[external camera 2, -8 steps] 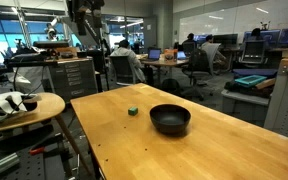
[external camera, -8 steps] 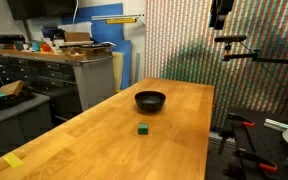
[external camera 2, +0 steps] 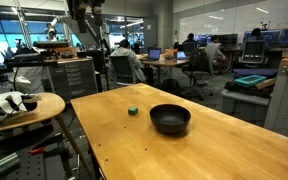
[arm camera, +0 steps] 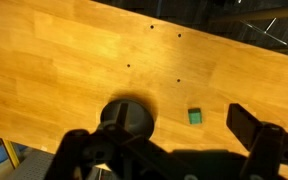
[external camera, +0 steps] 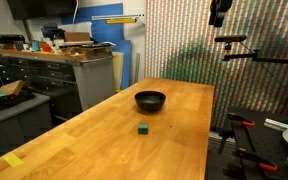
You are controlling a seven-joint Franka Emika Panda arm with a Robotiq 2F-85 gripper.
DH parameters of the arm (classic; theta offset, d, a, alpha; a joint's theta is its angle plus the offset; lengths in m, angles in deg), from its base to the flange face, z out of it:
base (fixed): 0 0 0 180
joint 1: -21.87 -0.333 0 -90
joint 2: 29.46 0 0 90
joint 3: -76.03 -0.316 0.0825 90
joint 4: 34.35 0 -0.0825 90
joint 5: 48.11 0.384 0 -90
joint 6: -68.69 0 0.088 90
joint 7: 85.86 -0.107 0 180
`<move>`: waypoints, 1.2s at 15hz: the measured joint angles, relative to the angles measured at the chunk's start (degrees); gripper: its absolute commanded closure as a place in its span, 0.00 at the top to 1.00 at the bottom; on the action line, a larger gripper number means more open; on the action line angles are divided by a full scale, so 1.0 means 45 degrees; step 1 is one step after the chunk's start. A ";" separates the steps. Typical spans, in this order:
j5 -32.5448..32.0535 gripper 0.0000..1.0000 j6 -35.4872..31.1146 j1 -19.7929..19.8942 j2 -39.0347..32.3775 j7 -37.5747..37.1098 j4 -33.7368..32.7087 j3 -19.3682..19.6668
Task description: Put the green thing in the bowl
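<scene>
I am looking down on a long butcher-block wooden table (external camera: 104, 125), pale and glossy. It fills most of the wrist view (arm camera: 74, 60) and runs across both exterior views (external camera 2: 214, 150).

The shallow round black bowl (external camera: 150, 100) stands upright on the bare wood toward the far end of the table in an exterior view. In the wrist view it (arm camera: 127, 117) shows as a dark disc, its lower edge cut off by the claw's body.

The dark arm (external camera: 220, 12) hangs at the top edge of an exterior view, high over the table's far side and touching nothing.

The Robotiq gripper (arm camera: 159, 132) comes in from the bottom of the wrist view with its two black fingers (arm camera: 246, 124) spread wide apart and nothing between the pads.

The tiny dark-green cube-like block (arm camera: 195, 117) rests on the wood, apart from the bowl. In the wrist view it sits in the span between the fingers, nearer the one on the picture's right, but far beneath them. In both exterior views (external camera: 142, 129) it (external camera 2: 133, 111) lies near the bowl without touching it.

A flat yellow piece (external camera: 14, 160) lies at the table's near corner, well apart from both.
</scene>
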 measured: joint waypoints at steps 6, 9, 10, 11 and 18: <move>0.0000 1.00 -0.0039 -0.0018 -0.0059 -0.0011 0.0046 -0.0003; 0.0059 1.00 -0.0542 -0.0253 -0.0400 -0.0076 0.0146 -0.0099; 0.0161 1.00 -0.0862 -0.0419 -0.0590 -0.0106 0.0177 -0.0164; 0.0273 1.00 -0.1266 -0.0596 -0.0805 -0.0156 0.0217 -0.0235; 0.1099 1.00 -0.3951 -0.1905 -0.2744 -0.0043 0.0524 -0.0572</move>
